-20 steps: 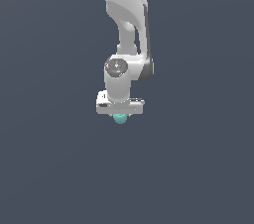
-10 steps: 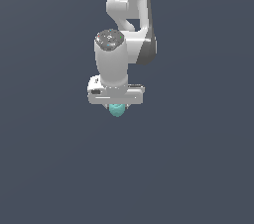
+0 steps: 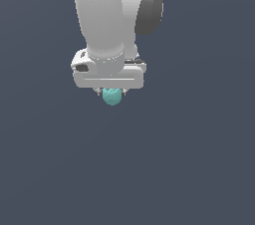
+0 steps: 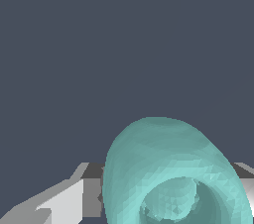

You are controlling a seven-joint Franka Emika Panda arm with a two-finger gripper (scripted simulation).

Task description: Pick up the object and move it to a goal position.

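1. Exterior view: the white robot arm hangs over a plain dark grey surface, its gripper clamped on the teal lump, which pokes out just below the white gripper body. The fingers themselves are mostly hidden behind that body, so the grip is judged from the lump sitting between them, clear of anything beneath.

2. Exterior view: no worktop edge or corner shows anywhere; the grey runs unbroken to every side of the frame. No goal marker is visible, and nothing else stands near the arm, so there appears to be open room for travel in every direction.

3. Wrist view: the lump fills the near field, rounded and smooth on its outer shell with a hollow facing the camera and a bumpy knob inside it. A pale finger flanks it on one side; the other finger is barely seen at the frame edge.

4. Wrist view: the lump looks small, light and stiff. Its curved, glossy sides could let it roll or slip under a loose squeeze, so a hold across its widest middle seems the safest.
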